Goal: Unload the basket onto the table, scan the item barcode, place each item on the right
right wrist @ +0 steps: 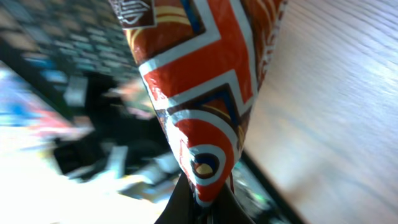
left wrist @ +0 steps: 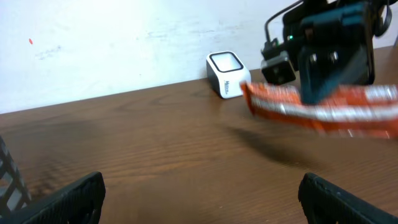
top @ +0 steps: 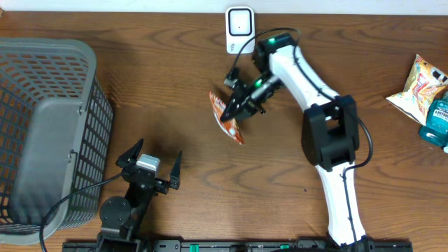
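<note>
One orange snack packet point(top: 229, 124) is clamped in the right gripper point(top: 236, 105), held clear of the table and near the white barcode scanner point(top: 239, 28) by the far edge. The pick-up looks done. What's left, I'd say, is turning the barcode toward the scanner's window and presenting it there. The left gripper point(top: 155, 155) sits spread wide at the near edge, holding nothing.

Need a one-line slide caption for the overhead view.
Right gripper holds an orange snack packet near the white scanner; left gripper open beside the grey basket.
</note>
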Controlling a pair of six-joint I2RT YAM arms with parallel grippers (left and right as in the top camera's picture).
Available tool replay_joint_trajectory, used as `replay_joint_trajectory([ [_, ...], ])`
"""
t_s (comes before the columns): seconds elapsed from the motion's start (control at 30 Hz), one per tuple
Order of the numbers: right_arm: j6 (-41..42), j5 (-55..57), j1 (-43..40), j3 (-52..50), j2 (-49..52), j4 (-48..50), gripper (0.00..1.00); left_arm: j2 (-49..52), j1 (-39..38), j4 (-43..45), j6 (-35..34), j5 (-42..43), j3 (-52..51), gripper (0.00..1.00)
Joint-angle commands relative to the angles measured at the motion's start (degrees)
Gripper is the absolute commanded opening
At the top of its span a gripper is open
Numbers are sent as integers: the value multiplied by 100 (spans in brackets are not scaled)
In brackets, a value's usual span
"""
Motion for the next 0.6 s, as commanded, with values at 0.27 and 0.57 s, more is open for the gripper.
replay_joint_trajectory([
  [0.27, 688, -1613, -175, 90, -295, -20, 1, -11, -17, -173, 55, 13, -107, 99],
  [0.57, 142, -1143, -157, -426, -697, -20, 1, -11, -17, -173, 55, 13, -107, 99],
])
